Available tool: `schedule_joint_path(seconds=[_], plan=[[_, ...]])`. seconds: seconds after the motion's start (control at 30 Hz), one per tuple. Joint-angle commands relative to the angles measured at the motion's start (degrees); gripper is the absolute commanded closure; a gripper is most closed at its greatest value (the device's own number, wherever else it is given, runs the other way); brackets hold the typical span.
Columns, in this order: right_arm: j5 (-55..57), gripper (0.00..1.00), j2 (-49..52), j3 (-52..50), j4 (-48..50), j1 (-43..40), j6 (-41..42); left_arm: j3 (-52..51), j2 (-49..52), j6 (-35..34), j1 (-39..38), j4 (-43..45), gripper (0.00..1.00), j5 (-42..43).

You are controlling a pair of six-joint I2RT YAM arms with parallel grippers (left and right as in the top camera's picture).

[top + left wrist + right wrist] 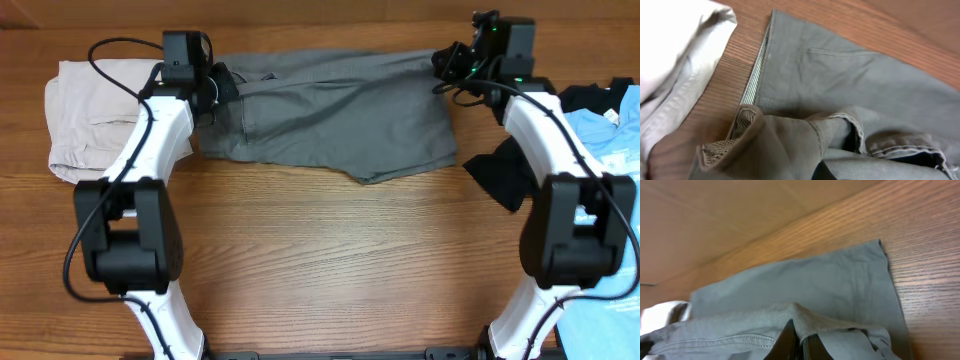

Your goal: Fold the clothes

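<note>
The grey shorts (330,110) lie folded lengthwise across the far side of the table. My left gripper (207,88) is at their left, waistband end. In the left wrist view the waistband and mesh pocket lining of the grey shorts (840,75) rise in a bunched peak over the jaws and hide the fingers. My right gripper (450,65) is at the right, leg end. Its black fingers (790,342) are shut on a raised fold of the grey shorts (790,285), with the right gripper (801,347) at the bottom edge of its view.
Folded beige shorts (90,110) lie at the far left beside the left arm, also seen as beige shorts (675,50). A black garment (505,175) and a light blue T-shirt (615,150) lie at the right. Bare wooden table (330,260) fills the near middle.
</note>
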Motion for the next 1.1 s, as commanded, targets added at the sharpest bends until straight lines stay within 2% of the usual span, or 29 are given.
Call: schedule_joint_path(seconds=[0.0, 0.07, 0.1, 0.13, 0.17, 0.2, 0.23, 0.27, 0.3, 0.43, 0.5, 0.53, 0.57, 0.6, 0.63, 0.67, 0.7, 0.97, 1.07], plan=[[6.0, 0.96, 3.4, 1.5, 3.1, 0.7, -0.5, 1.2, 3.7, -0.4, 0.0, 2.9, 0.83, -2.5], [7.1, 0.96, 4.6, 1.5, 5.1, 0.9, -0.6, 1.2, 4.4, -0.4, 0.0, 4.9, 0.81, -2.5], [7.3, 0.91, 4.9, 1.5, 6.3, 1.0, -0.6, 1.2, 4.5, -0.4, 0.0, 6.4, 0.79, -2.4], [7.5, 0.83, 5.0, 1.5, 6.9, 1.0, -0.6, 1.2, 4.5, -0.3, 0.0, 7.7, 0.70, -1.9], [7.3, 0.60, 4.9, 1.5, 8.2, 1.0, -1.4, 1.3, 4.3, -0.3, 0.0, 10.4, 0.44, 0.7], [7.0, 0.42, 4.7, 1.5, 8.6, 1.0, -2.1, 1.5, 4.3, -0.3, 0.0, 11.6, 0.24, 2.6], [6.3, 0.12, 4.2, 1.6, 8.5, 0.9, -2.9, 2.2, 4.0, -0.3, 0.0, 13.0, 0.02, 6.6], [5.2, 0.02, 3.4, 1.6, 8.5, 0.7, -4.0, 3.0, 3.5, -0.2, 0.3, 13.4, 0.00, 9.6], [3.7, 0.00, 2.3, 1.6, 8.1, 0.5, -5.0, 4.2, 2.7, -0.1, 0.6, 13.3, 0.00, 13.0], [0.5, 0.00, -4.0, 1.6, 2.9, -1.2, -5.0, 7.6, -1.8, -0.1, 1.7, 9.3, 0.00, 22.9], [-1.2, 0.00, -8.6, 1.6, -3.9, -2.0, -4.9, 8.0, -5.6, 1.0, 1.5, 4.2, 0.00, 25.1], [-1.2, 0.04, -10.2, 1.6, -7.3, -2.1, -4.9, 8.0, -6.9, 2.0, 1.2, 1.2, 0.00, 25.2], [-1.2, 0.25, -11.4, 1.6, -11.0, -2.2, -5.0, 8.0, -8.3, 3.9, 0.6, -3.2, 0.04, 25.2], [-1.2, 0.41, -11.8, 1.6, -13.4, -2.2, -5.0, 8.0, -8.7, 5.5, 0.1, -5.6, 0.22, 25.2], [-1.2, 0.81, -12.0, 1.6, -17.9, -2.2, -5.0, 8.0, -9.0, 9.0, -1.3, -10.4, 0.62, 25.1], [-0.8, 0.96, -11.6, 1.4, -20.6, -2.1, -5.1, 7.7, -8.8, 9.9, -2.4, -12.7, 0.87, 24.1], [0.3, 0.96, -11.0, 1.0, -23.0, -1.9, -5.1, 6.9, -8.4, 9.8, -3.9, -14.1, 0.96, 21.2], [3.5, 0.96, -5.8, -5.0, -24.7, -1.1, -5.4, 4.4, 0.5, 9.8, -12.9, -12.4, 0.96, 4.5], [3.4, 0.96, -3.5, -7.1, -23.4, -1.1, -6.6, 4.4, 4.4, 9.7, -13.9, -10.5, 0.96, 2.8]])
